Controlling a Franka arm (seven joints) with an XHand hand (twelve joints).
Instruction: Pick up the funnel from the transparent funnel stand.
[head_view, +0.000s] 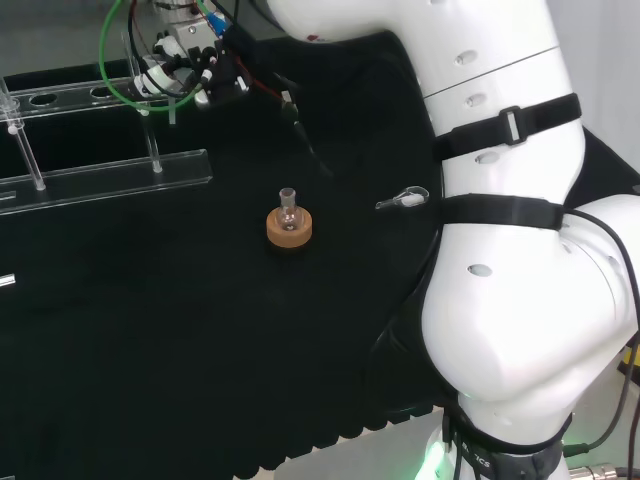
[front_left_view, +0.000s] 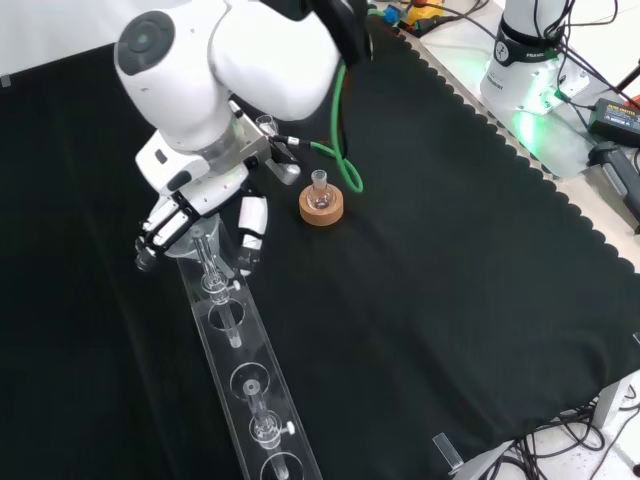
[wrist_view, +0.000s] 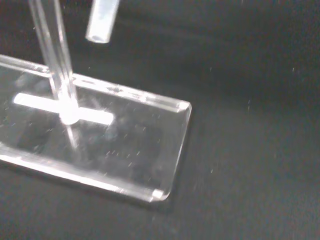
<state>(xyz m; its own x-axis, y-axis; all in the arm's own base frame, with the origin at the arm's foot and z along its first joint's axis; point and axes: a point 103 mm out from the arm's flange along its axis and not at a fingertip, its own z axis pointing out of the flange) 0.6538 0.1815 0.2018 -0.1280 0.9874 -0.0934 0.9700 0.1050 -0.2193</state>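
**Desk:** What do you have, nearest first?

**Operator:** In the front view, the near end of the stand (front_left_view: 262, 370): a long, clear plastic rack with a row of round holes in its top rail, running away across the black cloth (front_left_view: 430, 300). I can see clear posts between the rail and the base.

**Desk:** And the funnel?

**Operator:** At the stand's far end. The funnel (front_left_view: 198, 243) is clear, with a wide cone above and a thin stem pointing down toward the rail. In my wrist view the stem's open tip (wrist_view: 101, 22) hangs above the stand's glossy base plate (wrist_view: 150, 150), beside a round clear post. The plate has rounded corners and bright edges.

**Desk:** Where is the hand?

**Operator:** Right at the funnel. The hand (front_left_view: 180, 215), black and white, comes down from the big white link and reaches toward the camera, set about the cone. I cannot tell from here whether it is closed on the funnel or only placed around it. In the head view the hand (head_view: 185, 60) is at the top left, over the stand (head_view: 100, 180), trailing green and red cables.

**Desk:** Beyond that?

**Operator:** A small glass flask (front_left_view: 320, 185) stands upright in a cork ring (front_left_view: 321, 210), just past the hand on the cloth. The ring is tan and thick-walled. The arm's base (front_left_view: 520, 50) is farthest, past the cloth's scalloped edge.
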